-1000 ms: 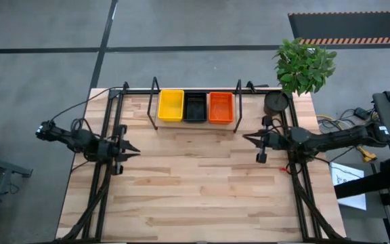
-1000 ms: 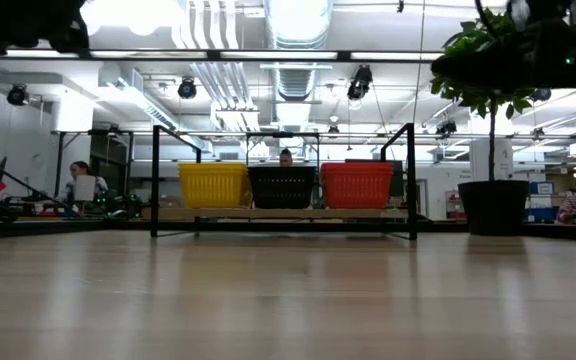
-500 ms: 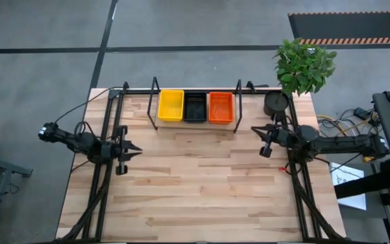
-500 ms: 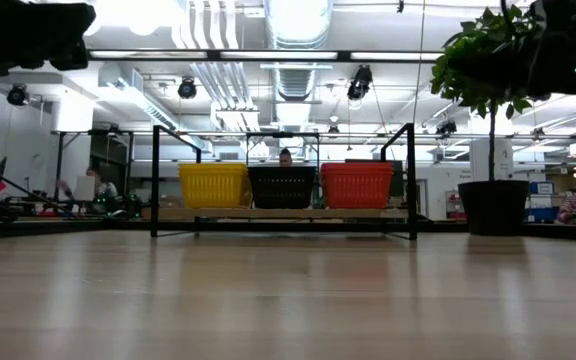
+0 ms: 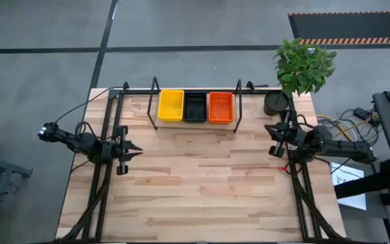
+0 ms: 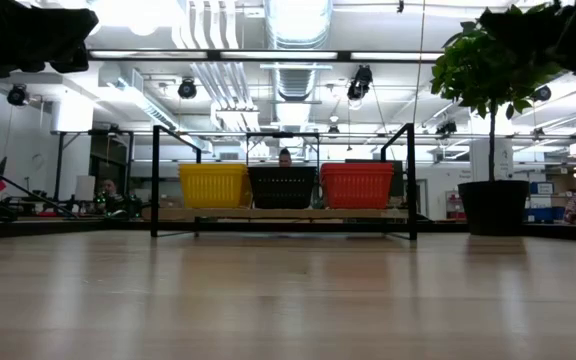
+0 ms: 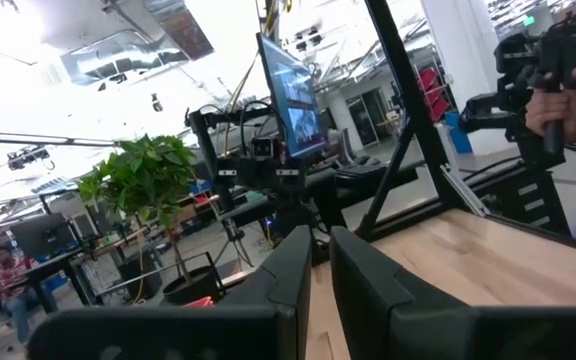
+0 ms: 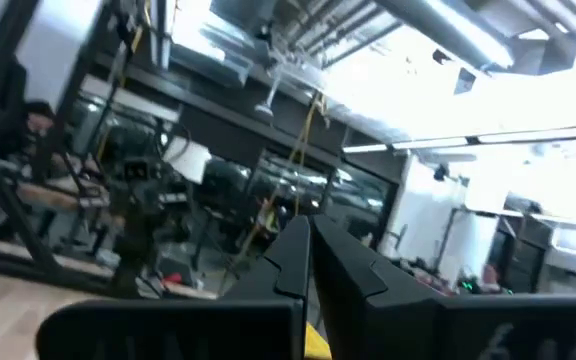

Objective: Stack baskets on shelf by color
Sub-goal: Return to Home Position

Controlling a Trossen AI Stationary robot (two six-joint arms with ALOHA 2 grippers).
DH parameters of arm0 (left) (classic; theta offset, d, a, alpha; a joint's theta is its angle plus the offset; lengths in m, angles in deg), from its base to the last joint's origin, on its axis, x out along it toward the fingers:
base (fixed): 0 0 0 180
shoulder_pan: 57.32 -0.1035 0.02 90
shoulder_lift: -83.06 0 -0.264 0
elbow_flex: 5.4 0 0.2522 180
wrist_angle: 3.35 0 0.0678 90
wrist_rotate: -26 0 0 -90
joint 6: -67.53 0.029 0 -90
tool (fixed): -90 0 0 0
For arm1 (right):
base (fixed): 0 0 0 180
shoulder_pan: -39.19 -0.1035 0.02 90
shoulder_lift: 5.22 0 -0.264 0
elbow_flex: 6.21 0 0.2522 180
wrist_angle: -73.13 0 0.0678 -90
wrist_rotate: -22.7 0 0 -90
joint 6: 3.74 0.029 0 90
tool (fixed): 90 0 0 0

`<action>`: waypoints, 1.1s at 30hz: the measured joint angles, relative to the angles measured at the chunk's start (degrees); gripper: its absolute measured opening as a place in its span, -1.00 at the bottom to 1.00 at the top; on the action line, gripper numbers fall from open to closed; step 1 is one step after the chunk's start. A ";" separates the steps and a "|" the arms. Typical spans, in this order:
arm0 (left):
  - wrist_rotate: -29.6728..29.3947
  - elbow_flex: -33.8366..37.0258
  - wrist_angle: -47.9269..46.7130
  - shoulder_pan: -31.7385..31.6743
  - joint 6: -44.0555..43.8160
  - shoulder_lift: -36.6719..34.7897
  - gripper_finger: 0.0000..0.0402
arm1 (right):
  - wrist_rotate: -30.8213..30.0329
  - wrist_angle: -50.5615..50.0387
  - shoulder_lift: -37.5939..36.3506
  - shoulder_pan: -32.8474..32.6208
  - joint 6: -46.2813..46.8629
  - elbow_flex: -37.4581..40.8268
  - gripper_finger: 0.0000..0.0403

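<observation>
- Judging by how things lay, the sorting looked finished: three colour groups sat side by side on the shelf (image 5: pixel 155 103) at the far edge of the table (image 5: pixel 202 190).
- The yellow baskets (image 5: pixel 170 106) were toward the left arm's end, the black baskets (image 5: pixel 195 107) in the middle, and the orange baskets (image 5: pixel 221 107) toward the right arm's end. Each sat close to its neighbour.
- From above and from table height each colour read as one block, so how many were nested in each could not be counted.
- No loose basket showed anywhere on the bare wood, which suggested nothing was left to place.
- The left gripper (image 5: pixel 133 150) hung over the table's left side, well apart from the shelf. Its fingers (image 7: pixel 290 275) were drawn close with only a slit between them, and they held nothing.
- The right gripper (image 5: pixel 275 139) sat by the right edge near the plant pot (image 5: pixel 275 103), its fingers (image 8: pixel 290 262) pressed together and empty.
- What remained appeared to be only parking both arms.
</observation>
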 joint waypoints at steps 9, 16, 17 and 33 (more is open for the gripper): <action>0.00 0.02 0.00 0.02 0.00 0.44 -0.87 | 6.74 -5.63 -1.84 -0.02 2.04 0.03 -0.96; 0.01 0.05 0.03 0.00 0.00 0.55 -0.87 | 0.29 -9.91 -1.38 0.02 7.70 0.05 -0.96; 0.00 0.05 0.00 0.00 0.00 0.55 -0.87 | 0.32 -10.27 -1.21 0.02 7.71 0.05 -0.96; 0.02 0.11 0.00 0.00 0.00 0.52 -0.87 | 0.31 -10.67 0.79 0.02 7.64 0.07 -0.96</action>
